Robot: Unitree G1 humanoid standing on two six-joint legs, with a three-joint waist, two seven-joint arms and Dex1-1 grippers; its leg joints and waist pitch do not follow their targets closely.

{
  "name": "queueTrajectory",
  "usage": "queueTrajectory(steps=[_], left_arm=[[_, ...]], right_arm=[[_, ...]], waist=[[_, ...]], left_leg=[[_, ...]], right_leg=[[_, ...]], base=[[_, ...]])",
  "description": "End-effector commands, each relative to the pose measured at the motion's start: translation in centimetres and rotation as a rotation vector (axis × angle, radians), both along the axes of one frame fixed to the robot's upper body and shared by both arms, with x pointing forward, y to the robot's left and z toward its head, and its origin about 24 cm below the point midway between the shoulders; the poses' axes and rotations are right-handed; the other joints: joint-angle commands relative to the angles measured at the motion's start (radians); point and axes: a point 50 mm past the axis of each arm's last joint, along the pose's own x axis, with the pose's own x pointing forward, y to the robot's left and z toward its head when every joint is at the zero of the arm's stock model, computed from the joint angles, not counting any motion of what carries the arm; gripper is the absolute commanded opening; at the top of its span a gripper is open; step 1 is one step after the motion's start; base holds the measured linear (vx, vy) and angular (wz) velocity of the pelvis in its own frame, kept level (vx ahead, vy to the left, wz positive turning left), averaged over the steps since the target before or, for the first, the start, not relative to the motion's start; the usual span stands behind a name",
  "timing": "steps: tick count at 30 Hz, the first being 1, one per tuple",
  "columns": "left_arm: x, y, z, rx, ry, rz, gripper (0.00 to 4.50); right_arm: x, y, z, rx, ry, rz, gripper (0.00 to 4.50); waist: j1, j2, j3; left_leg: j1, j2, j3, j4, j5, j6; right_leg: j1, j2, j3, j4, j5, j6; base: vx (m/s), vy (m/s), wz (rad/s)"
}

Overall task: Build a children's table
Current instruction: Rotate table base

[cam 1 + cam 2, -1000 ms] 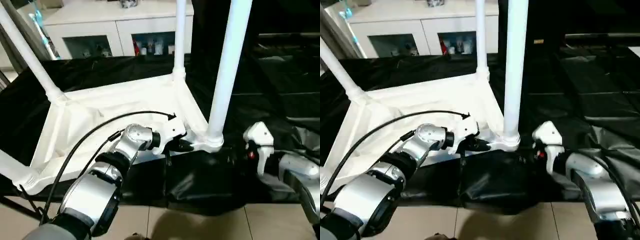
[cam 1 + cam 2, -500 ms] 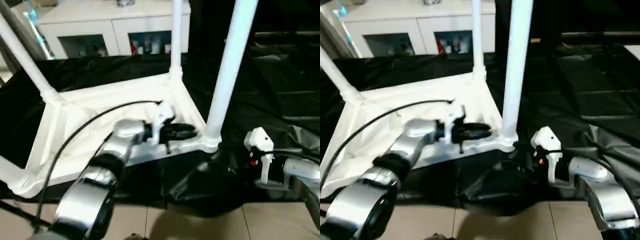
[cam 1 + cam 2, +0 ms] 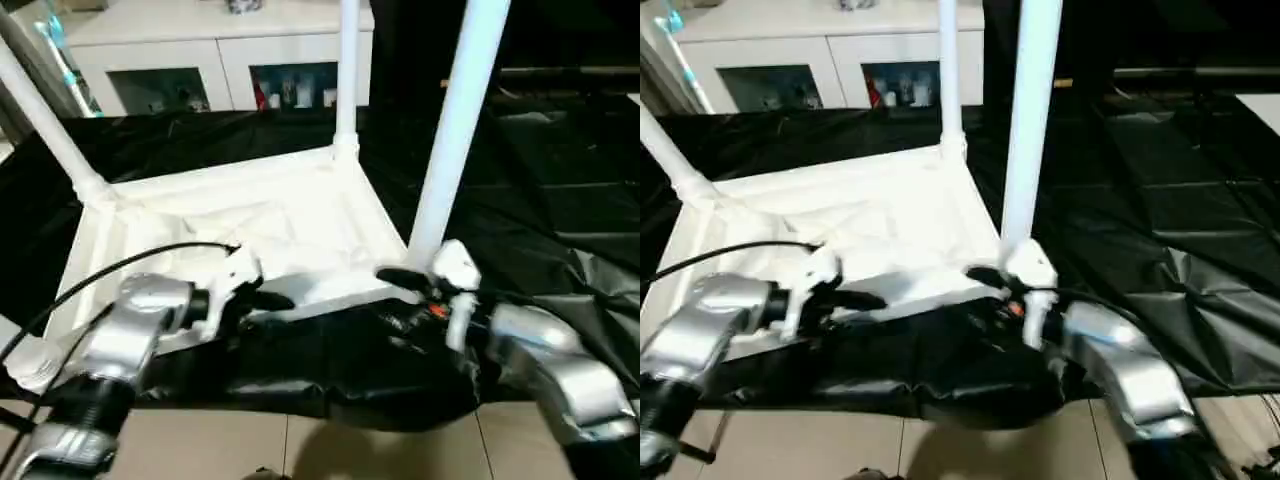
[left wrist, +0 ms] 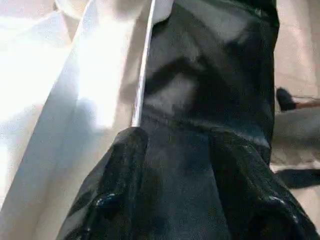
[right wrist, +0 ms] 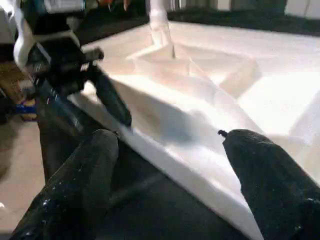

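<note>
Black sheeting (image 3: 560,200) covered the work table, with a white cabinet (image 3: 220,50) with glass doors standing behind it. On the sheeting lay the table top (image 3: 230,225), upside down, rim up. Four legs rose from its corner sockets: near right leg (image 3: 455,130), far right leg (image 3: 347,70), near left leg, and far left leg (image 3: 45,115), the last slanting outward. The near left socket (image 3: 35,362) held a leg, seen at the left edge of the view.

Left gripper (image 3: 272,299) sat at the near rim of the top, between the two near corners; in its wrist view the fingers (image 4: 117,185) were spread, one beside the rim's edge, nothing held. Right gripper (image 3: 398,278) was just beside the base of the near right leg. Its fingers (image 5: 82,187) were wide apart, straddling the rim, closed on nothing. The left gripper showed across the rim in that wrist view.
</note>
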Motion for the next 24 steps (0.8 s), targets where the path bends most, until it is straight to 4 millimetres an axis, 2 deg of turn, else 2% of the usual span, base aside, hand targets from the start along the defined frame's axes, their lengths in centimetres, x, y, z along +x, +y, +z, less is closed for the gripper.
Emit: queueTrajectory(steps=[1,5,6,8,10,11,15,16,21,24], left_arm=[[-0.2,0.5,0.6,0.043,-0.015,0.024,2.69],[-1.4,1.4,0.5,0.122,0.017,0.066,2.97],[-1.5,1.5,0.5,0.127,0.021,0.069,3.03],[-1.8,1.7,0.3,0.157,0.032,0.09,3.16],[-2.1,1.7,0.3,0.167,0.043,0.096,3.33],[-2.2,1.7,0.2,0.169,0.047,0.1,3.42],[-2.5,1.9,-0.2,0.195,0.061,0.136,3.87],[-2.5,2.0,-0.3,0.204,0.066,0.14,3.87],[-3.1,2.3,-0.8,0.247,0.115,0.152,4.35],[-3.4,2.4,-1.0,0.261,0.138,0.153,4.35]], right_arm=[[0.2,0.5,0.1,-0.011,-0.02,0.0,3.74],[1.1,1.7,0.2,0.005,-0.045,-0.054,3.74],[1.2,1.8,0.2,0.007,-0.046,-0.063,3.74],[2.3,1.9,0.4,0.016,-0.08,-0.17,3.74],[2.9,1.8,0.5,0.025,-0.095,-0.239,3.74],[3.3,1.7,0.5,0.022,-0.098,-0.292,3.74],[3.8,1.7,0.4,0.03,-0.107,-0.386,3.74],[3.8,1.6,0.3,0.029,-0.107,-0.39,3.74],[4.6,0.7,0.2,0.013,-0.122,-0.492,3.74],[5.3,-0.3,0.1,-0.001,-0.124,-0.583,3.74]], waist=[[-0.01,-0.013,-0.063],[-0.015,-0.014,-0.063],[-0.019,-0.016,-0.062],[-0.027,-0.013,-0.062],[-0.033,-0.014,-0.061],[-0.034,-0.013,-0.062],[-0.04,-0.007,-0.062],[-0.042,-0.009,-0.062],[-0.044,-0.006,-0.058],[-0.046,-0.005,-0.056]], left_leg=[[0.027,0.054,-0.025,-0.086,-0.262,0.013],[0.026,0.05,-0.025,-0.088,-0.27,0.004],[0.027,0.049,-0.024,-0.088,-0.274,0.002],[0.028,0.047,-0.024,-0.087,-0.281,-0.006],[0.026,0.045,-0.025,-0.088,-0.294,-0.013],[0.03,0.044,-0.025,-0.087,-0.3,-0.016],[0.03,0.044,-0.027,-0.089,-0.316,-0.024],[0.03,0.043,-0.027,-0.09,-0.322,-0.025],[0.037,0.042,-0.028,-0.092,-0.381,-0.042],[0.042,0.04,-0.028,-0.092,-0.406,-0.051]], right_leg=[[0.032,-0.053,0.041,-0.058,-0.299,-0.184],[0.032,-0.052,0.042,-0.058,-0.301,-0.182],[0.032,-0.051,0.042,-0.059,-0.307,-0.182],[0.031,-0.05,0.042,-0.059,-0.308,-0.182],[0.033,-0.05,0.041,-0.06,-0.324,-0.18],[0.03,-0.049,0.042,-0.062,-0.33,-0.176],[0.03,-0.046,0.041,-0.059,-0.325,-0.173],[0.03,-0.044,0.041,-0.06,-0.326,-0.173],[0.024,-0.043,0.042,-0.066,-0.37,-0.162],[0.019,-0.043,0.044,-0.071,-0.413,-0.152]], base=[[0.0,0.0,0.0],[0.0,0.0,0.0],[0.0,0.0,0.0],[0.0,0.0,0.0],[0.0,0.0,0.0],[0.0,0.0,0.0],[0.0,0.0,0.0],[0.0,0.0,0.0],[0.0,0.0,0.0],[0.0,0.0,0.0]])
